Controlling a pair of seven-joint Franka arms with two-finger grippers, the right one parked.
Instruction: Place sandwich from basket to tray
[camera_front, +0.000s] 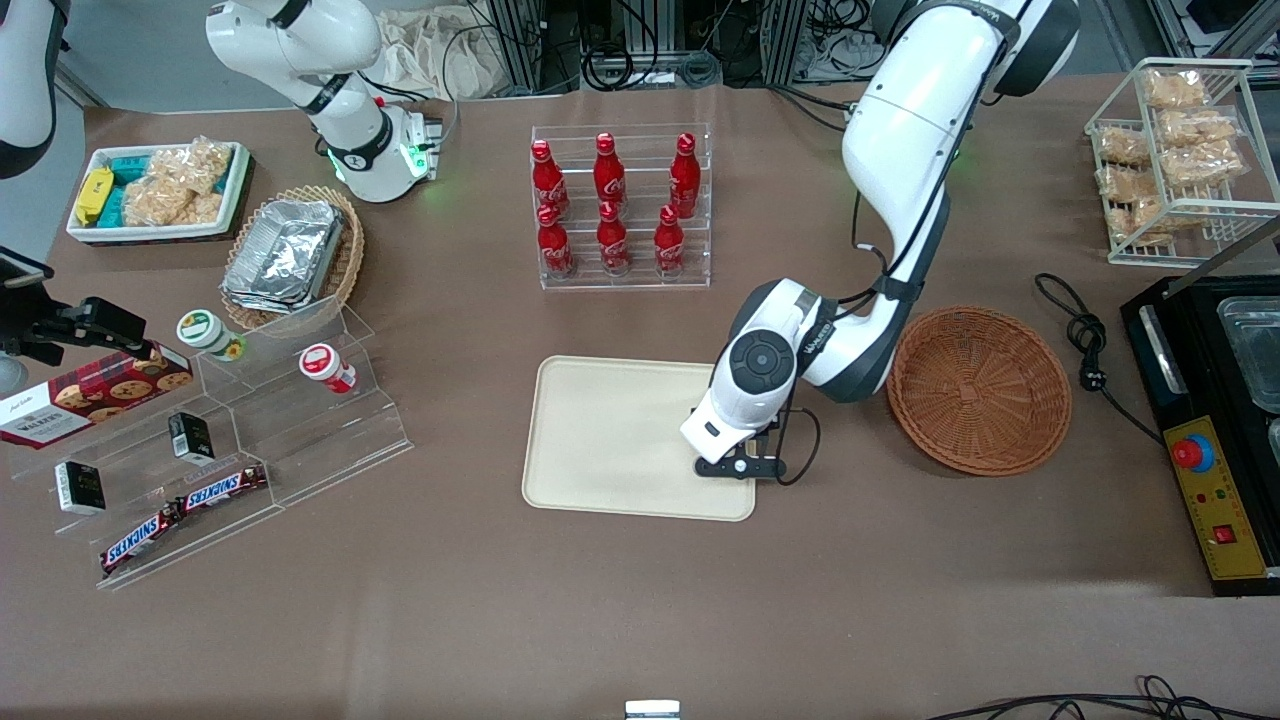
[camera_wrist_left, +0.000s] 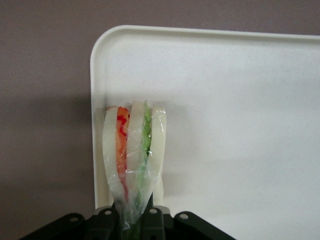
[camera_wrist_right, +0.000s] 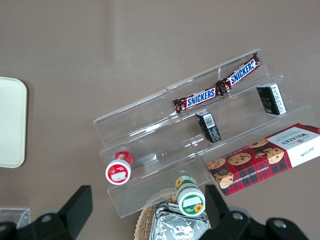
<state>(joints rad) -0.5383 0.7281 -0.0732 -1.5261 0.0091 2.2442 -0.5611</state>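
My left gripper (camera_front: 741, 466) hovers over the edge of the cream tray (camera_front: 620, 440) that lies closest to the round reddish-brown basket (camera_front: 978, 388). In the left wrist view the gripper (camera_wrist_left: 133, 216) is shut on the narrow end of the wrapped sandwich (camera_wrist_left: 133, 150). Its pale bread with orange, red and green layers points out over the tray (camera_wrist_left: 225, 100), close to the rim and a rounded corner. Whether the sandwich touches the tray surface I cannot tell. The basket holds nothing. In the front view the arm's wrist hides the sandwich.
A clear rack of red cola bottles (camera_front: 620, 205) stands farther from the front camera than the tray. Toward the parked arm's end are a stepped acrylic shelf (camera_front: 230, 440) and a tan basket of foil containers (camera_front: 290, 255). A black machine (camera_front: 1215, 420) and cable (camera_front: 1085, 340) lie beside the basket.
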